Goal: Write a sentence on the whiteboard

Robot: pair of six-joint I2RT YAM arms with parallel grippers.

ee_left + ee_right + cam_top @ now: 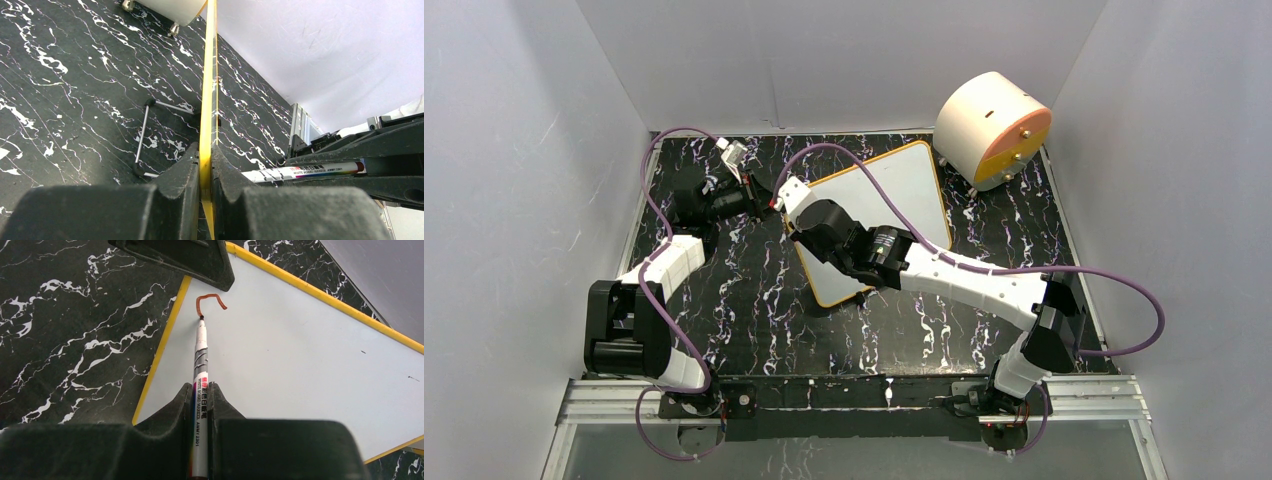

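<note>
At the whiteboard's [300,365] left edge, the right fingers [182,400] are pressed together on one marker [201,360], pinching its barrel with the tip pointing away from the wrist. The marker's long axis runs straight from these fingers toward the board's framed corner. Its tip touches the white face at the lower end of a single reddish-brown hooked stroke, the only part of the sentence [210,299] down so far.

Just beyond that stroke, the left fingers [185,165] are clamped on the board's yellow frame, one on each side of the thin edge, apparently steadying it. In the right wrist view they show as a dark block overlapping the corner right beside the stroke.

My reading is that the first letter is barely begun. The blank board lies to the stroke's right, away from the clamped corner, so the writing should travel that way along the board's long side. The right arm alone carries the marker, while the left arm is nearer the frame.

The board is held at an angle well above the black marbled counter [754,310], and a thin wire leg [145,135] shows beside its edge. One round peach-and-orange drum [989,125] stands just past the board's far right corner. In all there are one board, one marker, one stroke and one drum.
</note>
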